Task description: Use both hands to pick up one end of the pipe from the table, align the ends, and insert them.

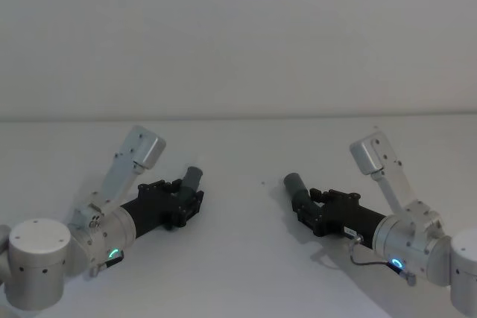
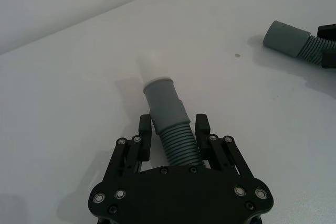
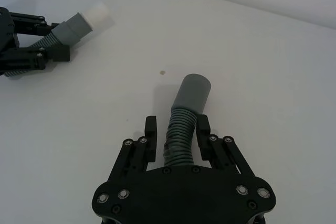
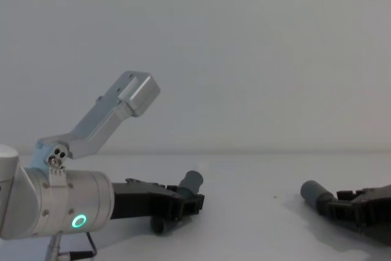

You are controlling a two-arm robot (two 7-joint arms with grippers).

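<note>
The pipe is in two dark grey ribbed pieces on the white table [image 1: 238, 258]. My left gripper [image 1: 186, 200] [image 2: 173, 127] is open around the ribbed part of the short piece [image 2: 178, 145]. Its grey cuff [image 2: 165, 100] and white tip [image 2: 152, 66] stick out ahead, towards the right arm. My right gripper [image 1: 309, 205] [image 3: 177, 128] is open around the other piece [image 3: 181, 137], whose plain grey cuff [image 3: 191, 93] [image 1: 294, 182] points back at the left one. A gap of bare table separates the two ends. The chest view has both cuffs [image 4: 192, 181] [image 4: 314, 192] low over the table.
A small brown speck [image 3: 163, 71] marks the table between the two ends. The table's far edge [image 1: 238, 118] meets a plain light wall. Both silver arms lie low at the near corners, elbows [image 1: 143, 147] [image 1: 370, 153] raised.
</note>
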